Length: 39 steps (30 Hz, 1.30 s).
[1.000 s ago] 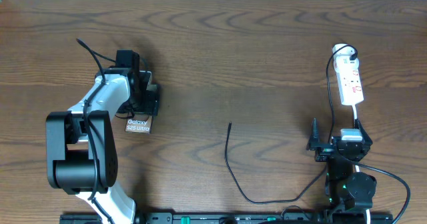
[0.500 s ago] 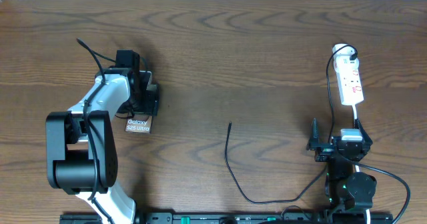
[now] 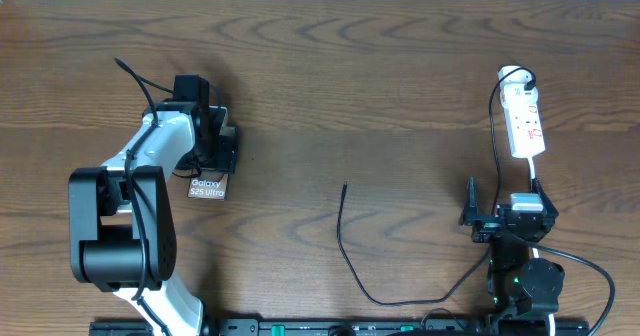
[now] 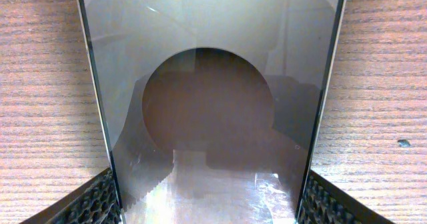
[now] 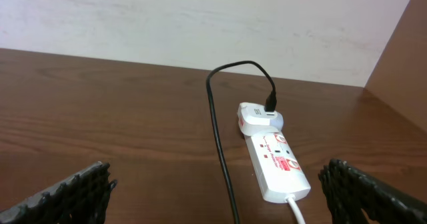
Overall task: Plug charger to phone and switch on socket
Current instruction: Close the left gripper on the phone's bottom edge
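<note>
The phone (image 4: 213, 64) lies flat on the table, its lettered end (image 3: 207, 187) showing in the overhead view. My left gripper (image 3: 212, 161) is over it, with the pads (image 4: 100, 204) pressed on its two long edges. The charger cable (image 3: 341, 238) lies loose mid-table, its plug tip (image 3: 345, 187) free. It runs right and up to the white plug (image 3: 515, 76) at the socket strip's (image 3: 526, 122) far end. My right gripper (image 3: 503, 200) is open and empty just short of the strip (image 5: 277, 164); the cable (image 5: 217, 131) passes between its fingers (image 5: 73, 197).
The wooden table (image 3: 380, 86) ends at a white wall (image 5: 200, 24) behind the strip. The strip's white cord (image 5: 297, 209) runs back under my right gripper. The left arm's body (image 3: 120, 226) covers the near left of the table.
</note>
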Motion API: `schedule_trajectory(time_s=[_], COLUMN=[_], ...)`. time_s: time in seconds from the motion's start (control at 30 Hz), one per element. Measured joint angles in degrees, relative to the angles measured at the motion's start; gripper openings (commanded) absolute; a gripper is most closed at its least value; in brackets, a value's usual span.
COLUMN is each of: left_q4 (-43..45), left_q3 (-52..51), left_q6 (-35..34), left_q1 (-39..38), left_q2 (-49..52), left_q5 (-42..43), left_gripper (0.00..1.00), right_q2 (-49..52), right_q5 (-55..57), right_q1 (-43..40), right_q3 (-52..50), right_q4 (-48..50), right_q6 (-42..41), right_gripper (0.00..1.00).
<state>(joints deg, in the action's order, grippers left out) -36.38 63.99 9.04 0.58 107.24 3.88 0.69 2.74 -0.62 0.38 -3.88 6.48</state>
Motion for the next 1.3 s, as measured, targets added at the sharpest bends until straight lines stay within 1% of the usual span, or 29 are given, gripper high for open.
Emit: schedule_trajectory(time_s=[0.03,0.07,0.1,0.33,0.4,0.53,0.63,0.7,0.93,1.0,1.13,1.17,1.2,1.23,1.3], left_q4=[0.00,0.00,0.00,0.00,0.00,0.00,0.00,0.00,0.00,0.02,0.04,0.04,0.07,0.07,0.11], left_q3=[0.00,0.00,0.00,0.00,0.00,0.00,0.00,0.00,0.00,0.00,0.00,0.00,0.00,0.00,0.00], left_q6=[0.00,0.00,0.00,0.00,0.00,0.00,0.00,0.00,0.00,0.00,0.00,0.00,0.00,0.00,0.00], left_q1=[0.00,0.00,0.00,0.00,0.00,0.00,0.00,0.00,0.00,0.00,0.00,0.00,0.00,0.00,0.00], left_q2=[0.00,0.00,0.00,0.00,0.00,0.00,0.00,0.00,0.00,0.00,0.00,0.00,0.00,0.00,0.00], left_q5=[0.00,0.00,0.00,0.00,0.00,0.04,0.04,0.04,0.04,0.04,0.04,0.04,0.04,0.04,0.04], left_gripper=[0.71,0.68,0.67,0.66,0.64,0.63,0.59,0.58,0.43,0.32,0.19,0.13,0.10,0.08,0.07], right_q2=[0.00,0.00,0.00,0.00,0.00,0.00,0.00,0.00,0.00,0.00,0.00,0.00,0.00,0.00,0.00], right_q5=[0.00,0.00,0.00,0.00,0.00,0.00,0.00,0.00,0.00,0.00,0.00,0.00,0.00,0.00,0.00], right_q1=[0.00,0.00,0.00,0.00,0.00,0.00,0.00,0.00,0.00,0.00,0.00,0.00,0.00,0.00,0.00], right_q3=[0.00,-0.02,0.00,0.00,0.00,0.00,0.00,0.00,0.00,0.00,0.00,0.00,0.00,0.00,0.00], right_q4=[0.00,0.00,0.00,0.00,0.00,0.02,0.02,0.02,0.02,0.00,0.00,0.00,0.00,0.00,0.00], right_q6=[0.00,0.00,0.00,0.00,0.00,0.00,0.00,0.00,0.00,0.00,0.00,-0.02,0.00,0.00,0.00], right_gripper=[0.99,0.99,0.99,0.99,0.99,0.99,0.99,0.99,0.99,0.99,0.99,0.99,0.99,0.99,0.99])
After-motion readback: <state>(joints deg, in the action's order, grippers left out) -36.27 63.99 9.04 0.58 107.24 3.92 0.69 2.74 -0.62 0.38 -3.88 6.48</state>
